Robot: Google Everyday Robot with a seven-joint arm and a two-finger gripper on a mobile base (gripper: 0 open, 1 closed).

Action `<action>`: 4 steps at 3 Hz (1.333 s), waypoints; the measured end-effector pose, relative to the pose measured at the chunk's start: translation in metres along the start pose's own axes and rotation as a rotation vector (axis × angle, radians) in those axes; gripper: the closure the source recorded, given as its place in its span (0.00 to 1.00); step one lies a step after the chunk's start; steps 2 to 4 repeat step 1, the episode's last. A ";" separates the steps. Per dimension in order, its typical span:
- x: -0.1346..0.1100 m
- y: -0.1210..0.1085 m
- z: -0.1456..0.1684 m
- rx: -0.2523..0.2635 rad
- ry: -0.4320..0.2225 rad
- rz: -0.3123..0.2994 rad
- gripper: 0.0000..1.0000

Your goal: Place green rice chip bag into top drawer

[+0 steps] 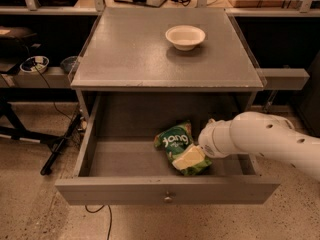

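Observation:
The green rice chip bag is inside the open top drawer, right of centre on the drawer floor, with its white lettering facing up. My gripper is at the end of the white arm, which reaches in from the right. It is down in the drawer at the bag's right edge. The arm's wrist hides where it meets the bag. The drawer is pulled fully out, and its brass knob shows on the front panel.
A white round bowl stands on the grey cabinet top, toward the back right. Dark shelving with cables and small dishes is to the left. A black stand leg lies on the speckled floor at left.

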State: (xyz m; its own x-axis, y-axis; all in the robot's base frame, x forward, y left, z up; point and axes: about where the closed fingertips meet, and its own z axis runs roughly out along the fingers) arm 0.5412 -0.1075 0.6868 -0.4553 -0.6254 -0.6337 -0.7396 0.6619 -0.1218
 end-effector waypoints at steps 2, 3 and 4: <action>0.000 0.000 0.000 0.000 0.000 0.000 0.00; 0.000 0.000 0.000 0.000 0.000 0.000 0.00; 0.000 0.000 0.000 0.000 0.000 0.000 0.00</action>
